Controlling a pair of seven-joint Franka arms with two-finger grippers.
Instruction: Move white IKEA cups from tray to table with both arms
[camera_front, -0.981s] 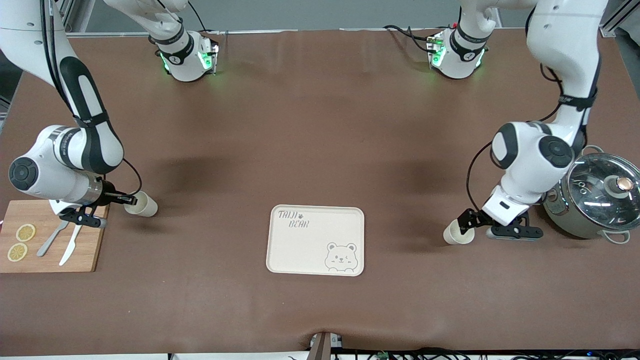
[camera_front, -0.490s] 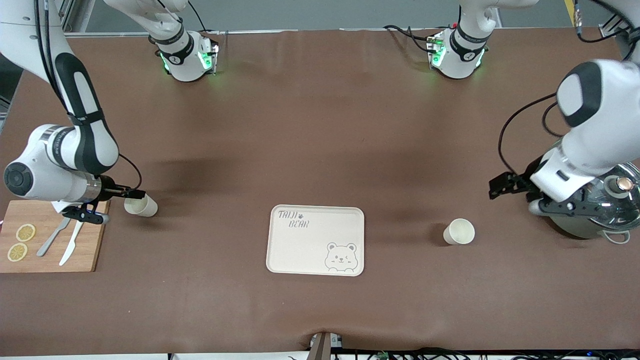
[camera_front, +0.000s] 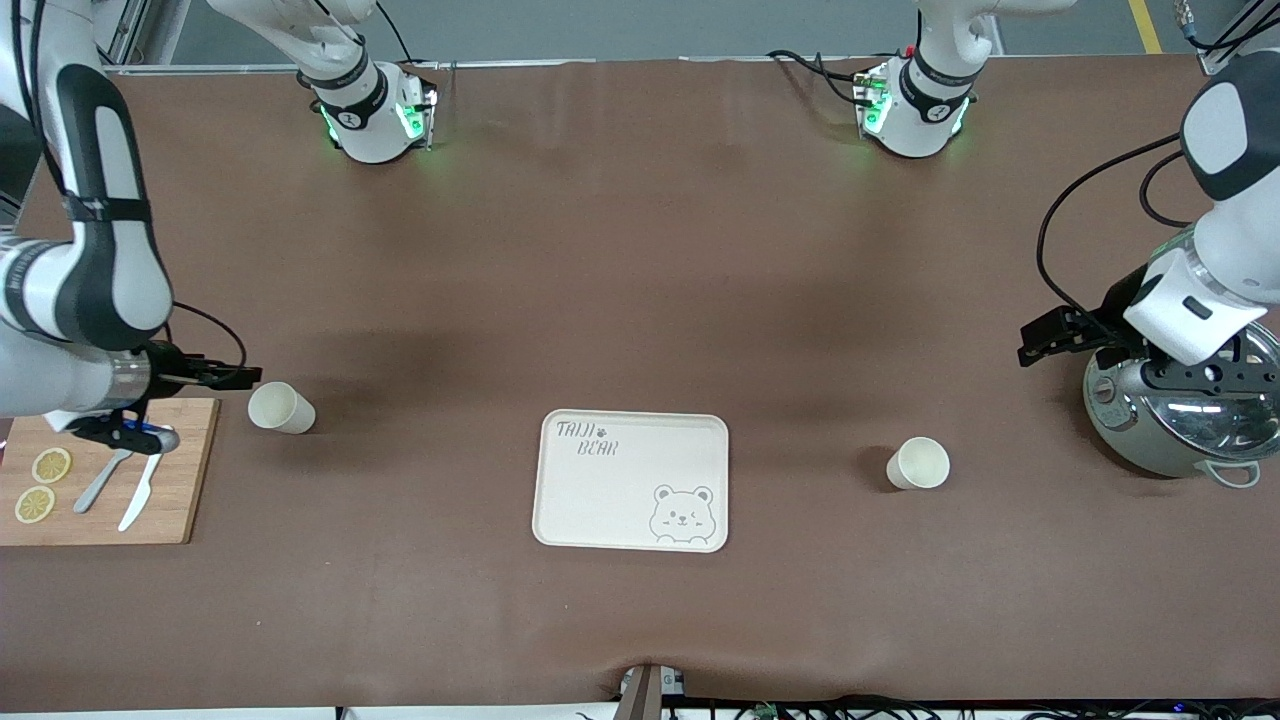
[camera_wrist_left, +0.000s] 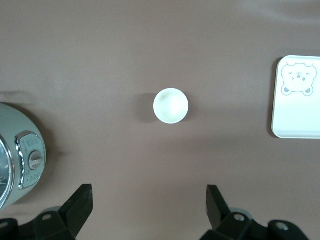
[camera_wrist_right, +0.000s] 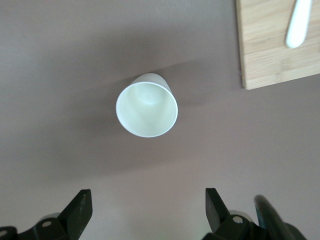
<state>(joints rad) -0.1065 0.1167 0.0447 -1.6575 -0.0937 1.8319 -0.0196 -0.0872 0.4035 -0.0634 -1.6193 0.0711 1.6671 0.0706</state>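
Two white cups stand upright on the brown table, one on either side of the cream bear tray (camera_front: 610, 500). One cup (camera_front: 281, 408) stands beside the cutting board toward the right arm's end and shows in the right wrist view (camera_wrist_right: 147, 106). The other cup (camera_front: 918, 464) stands toward the left arm's end near the pot and shows in the left wrist view (camera_wrist_left: 171, 105). My right gripper (camera_front: 243, 376) is open and empty, raised beside its cup, apart from it. My left gripper (camera_front: 1035, 343) is open and empty, raised beside the pot, well clear of its cup.
A wooden cutting board (camera_front: 175, 500) with lemon slices and two knives lies at the right arm's end. A steel pot with a glass lid (camera_front: 1170, 420) stands at the left arm's end. The tray also shows in the left wrist view (camera_wrist_left: 297, 115).
Both grippers let go of their cups and drew back and up. The left arm left first and rose higher; the right then pulled toward the board. Both cups stay put.
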